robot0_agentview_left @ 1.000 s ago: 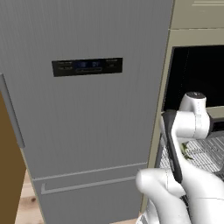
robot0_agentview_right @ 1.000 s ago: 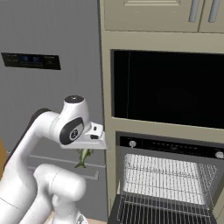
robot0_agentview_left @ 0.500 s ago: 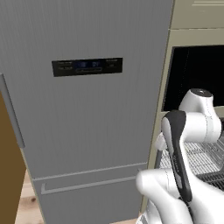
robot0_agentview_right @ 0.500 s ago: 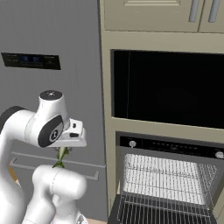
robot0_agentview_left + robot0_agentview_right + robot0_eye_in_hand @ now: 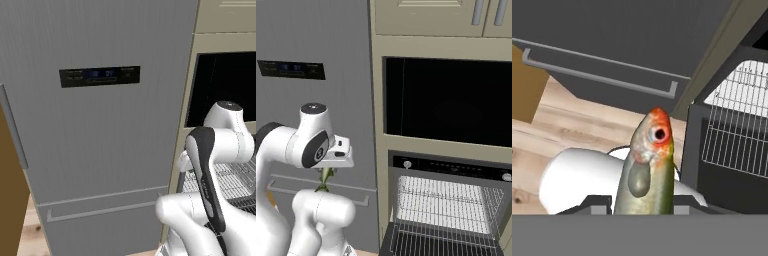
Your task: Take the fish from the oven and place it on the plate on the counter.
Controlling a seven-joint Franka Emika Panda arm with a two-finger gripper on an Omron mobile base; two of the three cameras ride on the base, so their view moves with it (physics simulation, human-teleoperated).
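The fish is clamped in the gripper, head outward in the hand view, tail hanging below the hand in the right base view. Over the last second the arm has been swung left, away from the oven and across the grey fridge; the base views are unchanged, so the base is not driven. The oven door is left open, the wire rack bare. Extraction is judged done; carry to the plate remains. The fridge display panel is lit, but no text can be read. No brands are visible.
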